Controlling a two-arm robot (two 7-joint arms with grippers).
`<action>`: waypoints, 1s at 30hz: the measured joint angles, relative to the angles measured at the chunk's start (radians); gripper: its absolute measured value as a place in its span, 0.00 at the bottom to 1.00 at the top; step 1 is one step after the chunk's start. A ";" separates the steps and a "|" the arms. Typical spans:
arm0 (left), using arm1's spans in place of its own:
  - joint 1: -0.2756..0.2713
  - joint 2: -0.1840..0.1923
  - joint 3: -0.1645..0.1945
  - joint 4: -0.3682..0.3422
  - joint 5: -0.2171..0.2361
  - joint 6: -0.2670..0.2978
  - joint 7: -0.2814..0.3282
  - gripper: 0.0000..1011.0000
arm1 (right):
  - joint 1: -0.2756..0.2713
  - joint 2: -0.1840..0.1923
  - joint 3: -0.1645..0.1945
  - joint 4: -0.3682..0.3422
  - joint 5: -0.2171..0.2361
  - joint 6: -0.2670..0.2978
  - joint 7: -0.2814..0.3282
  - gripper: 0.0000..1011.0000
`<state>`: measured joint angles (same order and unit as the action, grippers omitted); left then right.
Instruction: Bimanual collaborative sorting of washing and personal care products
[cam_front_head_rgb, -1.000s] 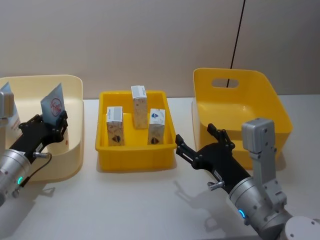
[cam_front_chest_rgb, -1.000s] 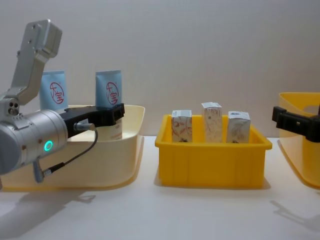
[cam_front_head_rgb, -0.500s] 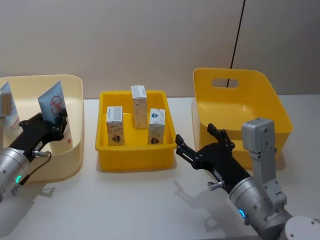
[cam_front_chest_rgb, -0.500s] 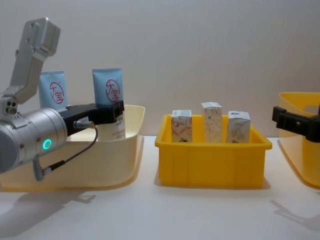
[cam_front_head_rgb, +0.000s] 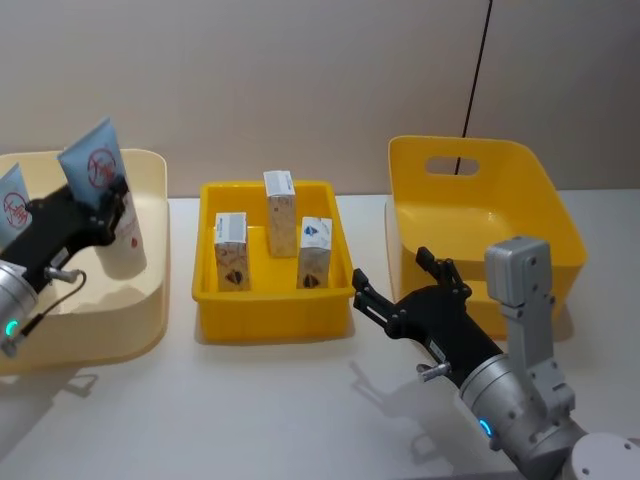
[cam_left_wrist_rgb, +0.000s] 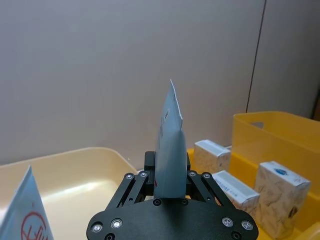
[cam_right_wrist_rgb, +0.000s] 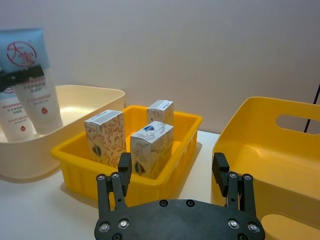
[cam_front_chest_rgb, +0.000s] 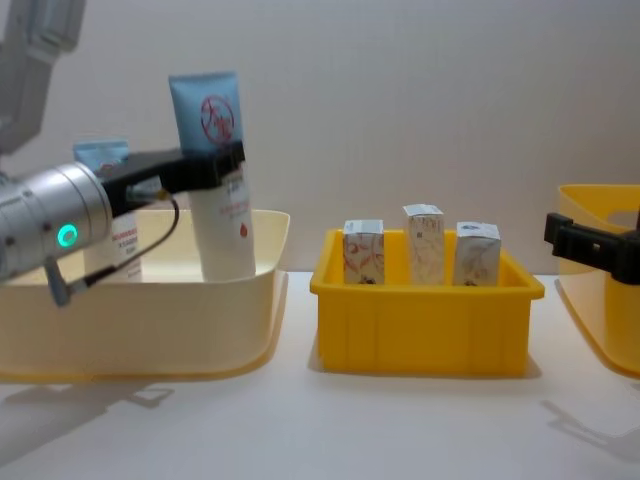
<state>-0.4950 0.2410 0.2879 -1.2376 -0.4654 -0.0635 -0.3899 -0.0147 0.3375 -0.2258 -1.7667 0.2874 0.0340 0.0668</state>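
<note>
Three bins sit in a row on the white desk (cam_front_head_rgb: 250, 400): a cream bin (cam_front_head_rgb: 150, 320) on the left, a low yellow tray (cam_front_head_rgb: 270, 315) in the middle and a big yellow bin (cam_front_head_rgb: 540, 200) with a handle hole on the right. There are two tubes. The left claw (cam_front_head_rgb: 105, 205) is closed on one tube (cam_front_chest_rgb: 224, 225) and holds it up over the cream bin, cap end down and a bit tilted. In the chest view its low end is hidden behind the bin's near wall. The other tube (cam_front_head_rgb: 12, 200) stands in the same bin, farther left. Three cartons (cam_front_head_rgb: 230, 250) (cam_front_head_rgb: 281, 210) (cam_front_head_rgb: 313, 250) stand upright in the tray, apart from each other. The tray's side and the cream bin's side lie between the held tube and the cartons. The right claw (cam_front_head_rgb: 386, 268) is spread wide with nothing in it, over the desk near the tray's right front corner and the big bin
</note>
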 joint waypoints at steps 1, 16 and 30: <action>-0.005 0.004 -0.002 -0.003 -0.008 -0.004 -0.015 0.27 | 0.000 0.000 0.000 0.000 0.000 0.000 0.000 0.99; -0.044 0.027 -0.006 -0.032 -0.104 -0.015 -0.183 0.27 | 0.000 0.000 0.000 0.000 0.000 0.000 0.000 0.99; -0.073 0.022 0.054 -0.024 -0.170 0.018 -0.336 0.27 | 0.000 0.000 0.000 0.000 0.000 0.000 0.000 0.99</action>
<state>-0.5684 0.2629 0.3416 -1.2612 -0.6351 -0.0458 -0.7261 -0.0146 0.3374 -0.2259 -1.7668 0.2874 0.0340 0.0668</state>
